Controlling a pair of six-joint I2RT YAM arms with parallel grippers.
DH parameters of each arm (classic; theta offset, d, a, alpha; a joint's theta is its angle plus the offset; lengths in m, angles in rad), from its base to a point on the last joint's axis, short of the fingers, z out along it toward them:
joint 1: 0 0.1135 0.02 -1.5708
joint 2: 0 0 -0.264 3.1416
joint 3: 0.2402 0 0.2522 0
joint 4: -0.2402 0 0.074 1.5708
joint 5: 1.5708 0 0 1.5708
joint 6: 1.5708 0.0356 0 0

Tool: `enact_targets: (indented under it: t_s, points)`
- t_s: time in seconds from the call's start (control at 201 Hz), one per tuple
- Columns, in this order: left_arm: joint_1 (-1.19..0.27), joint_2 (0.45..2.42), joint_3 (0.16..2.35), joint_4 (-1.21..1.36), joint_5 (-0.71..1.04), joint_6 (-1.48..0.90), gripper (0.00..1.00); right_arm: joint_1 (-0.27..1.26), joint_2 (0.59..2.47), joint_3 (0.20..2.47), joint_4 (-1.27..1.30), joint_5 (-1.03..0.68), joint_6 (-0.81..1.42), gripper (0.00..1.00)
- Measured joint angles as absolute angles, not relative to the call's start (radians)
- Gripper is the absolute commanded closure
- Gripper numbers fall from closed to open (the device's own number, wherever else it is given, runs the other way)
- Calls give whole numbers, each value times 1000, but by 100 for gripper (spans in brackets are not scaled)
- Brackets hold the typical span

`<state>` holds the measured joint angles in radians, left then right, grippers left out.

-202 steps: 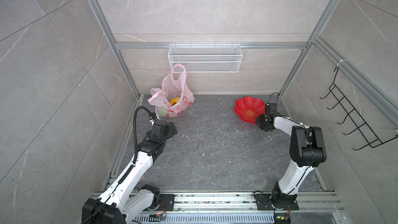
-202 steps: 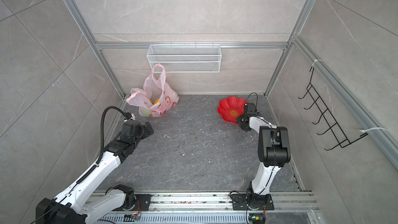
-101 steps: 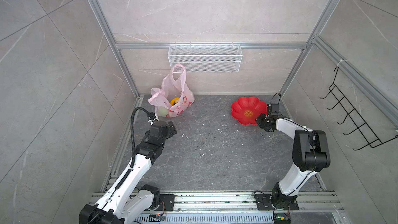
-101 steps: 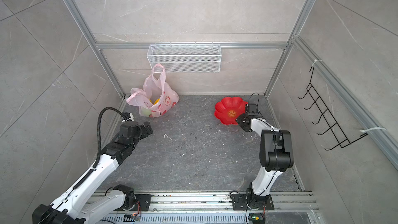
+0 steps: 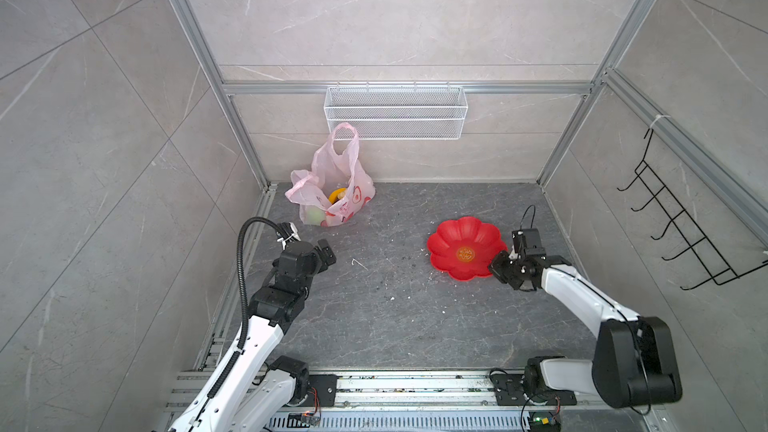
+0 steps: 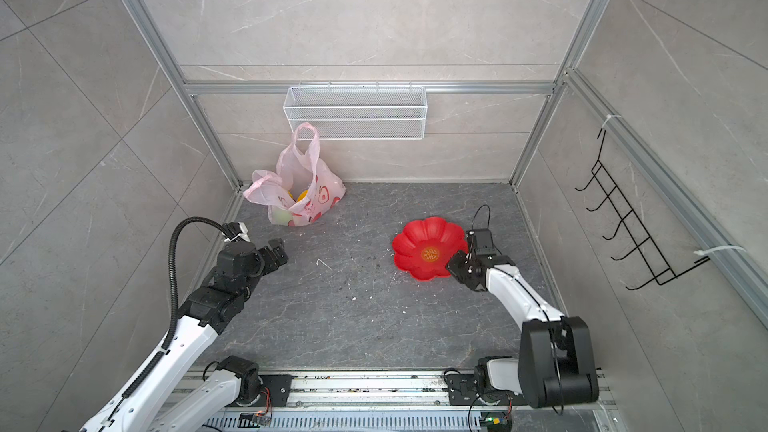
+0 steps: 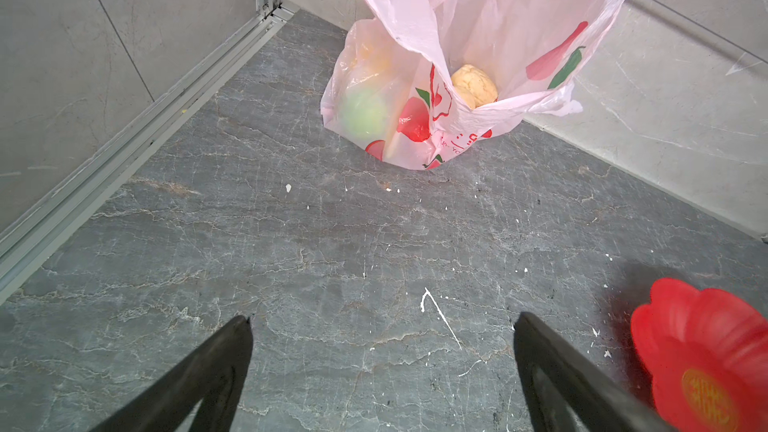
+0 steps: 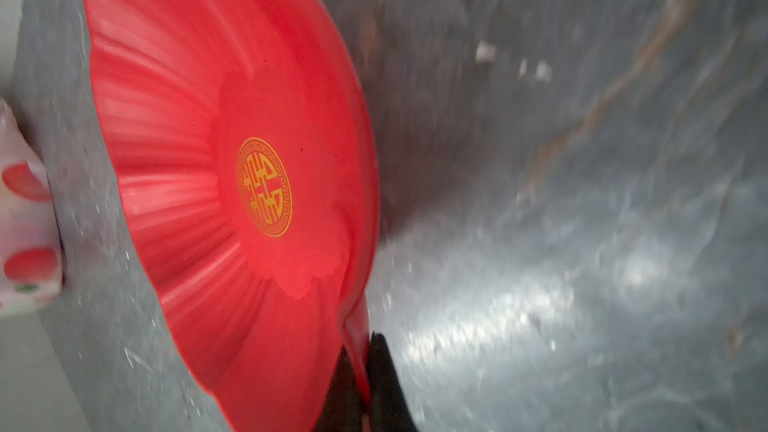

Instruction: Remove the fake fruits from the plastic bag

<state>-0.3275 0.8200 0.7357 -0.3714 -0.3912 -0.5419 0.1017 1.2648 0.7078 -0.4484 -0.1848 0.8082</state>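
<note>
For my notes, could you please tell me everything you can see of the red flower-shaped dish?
The red flower-shaped dish looks like glossy plastic: shallow, with a scalloped petal rim and a gold emblem at its centre. It is empty, right of centre, on or just above the dark floor. The right gripper is shut on its rim.

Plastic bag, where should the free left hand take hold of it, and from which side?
Probably the upright loop handle of the plastic bag: it stands tall above the fruits, thin and flat, so open jaws can pinch it. Bring the left hand in from the front, since the wall backs it.
</note>
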Motion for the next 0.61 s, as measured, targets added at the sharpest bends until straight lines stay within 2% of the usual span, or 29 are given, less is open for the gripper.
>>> enact_targets:
  t_s: [0.219,0.368,0.607]
  points:
    - [-327,811,736,-387,-391,-542,0,136,1011,533,-542,-190,873,100]
    - [-327,813,736,-401,-392,-542,0,136,926,511,-610,-175,883,99]
    - [-327,875,761,-443,-418,-542,0,136,957,509,-634,-151,891,76]
